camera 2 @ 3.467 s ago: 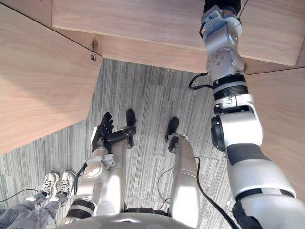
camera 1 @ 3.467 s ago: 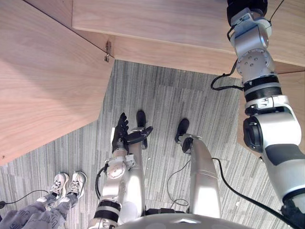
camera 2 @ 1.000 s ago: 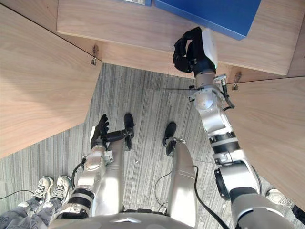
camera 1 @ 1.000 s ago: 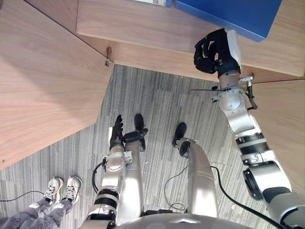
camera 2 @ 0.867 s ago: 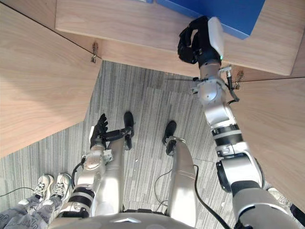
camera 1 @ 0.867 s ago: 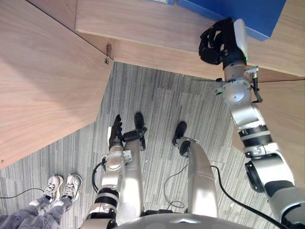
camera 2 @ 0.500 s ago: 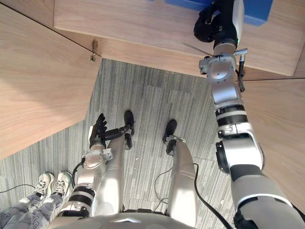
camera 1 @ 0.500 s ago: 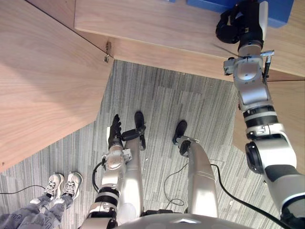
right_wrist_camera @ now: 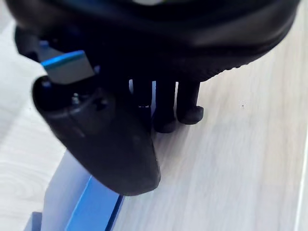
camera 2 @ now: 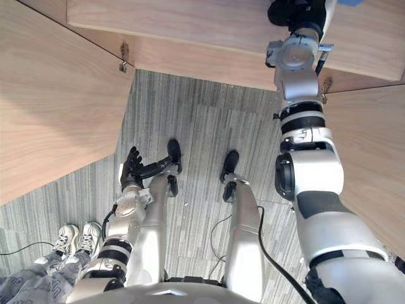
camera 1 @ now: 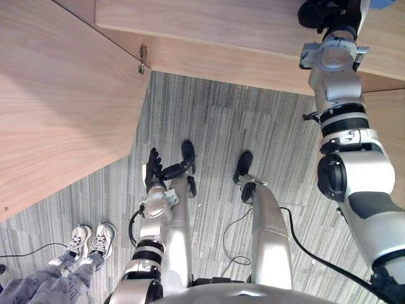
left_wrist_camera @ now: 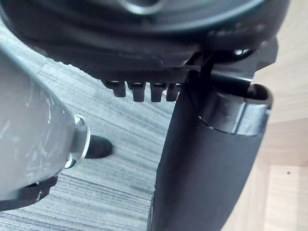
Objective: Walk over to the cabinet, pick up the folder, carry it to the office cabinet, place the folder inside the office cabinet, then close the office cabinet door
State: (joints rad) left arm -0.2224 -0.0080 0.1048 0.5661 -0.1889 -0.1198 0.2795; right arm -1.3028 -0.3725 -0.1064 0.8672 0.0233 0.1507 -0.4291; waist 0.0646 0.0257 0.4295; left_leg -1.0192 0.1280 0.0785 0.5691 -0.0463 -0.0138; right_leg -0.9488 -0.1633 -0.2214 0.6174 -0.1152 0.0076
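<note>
Right arm: raised and stretched out to the wooden shelf [camera 1: 215, 25] of the office cabinet. The right robot hand [camera 1: 326, 11] sits at the right end of the shelf, over its upper surface. In the wrist view the hand rests close on the pale wood. The blue folder [right_wrist_camera: 91, 211] lies flat on the shelf, and its edge runs under the hand. Hand and folder look to be in contact. I cannot tell whether the hand grips the folder or only lies against it. In the head views a sliver of blue shows just past the hand at the upper corner.

Left arm: hangs low. The left robot hand [camera 1: 154, 170] is wide, its fingers straight and relaxed, and it holds nothing. It is above the grey striped carpet [camera 1: 215, 126], well apart from the shelf and the folder.

Cabinet: the left door [camera 1: 57, 101] stands swung open, with a metal hinge [camera 1: 143, 62] where it meets the shelf. On the right a second wooden panel [camera 2: 373, 164] meets the shelf at a similar hinge [camera 2: 326, 85] and also stands away from it.

Bystander: a person stands on the carpet to the robot's left. Pale trainers [camera 1: 90, 239] and grey trousers [camera 1: 38, 288] are visible, clear of both hands.
</note>
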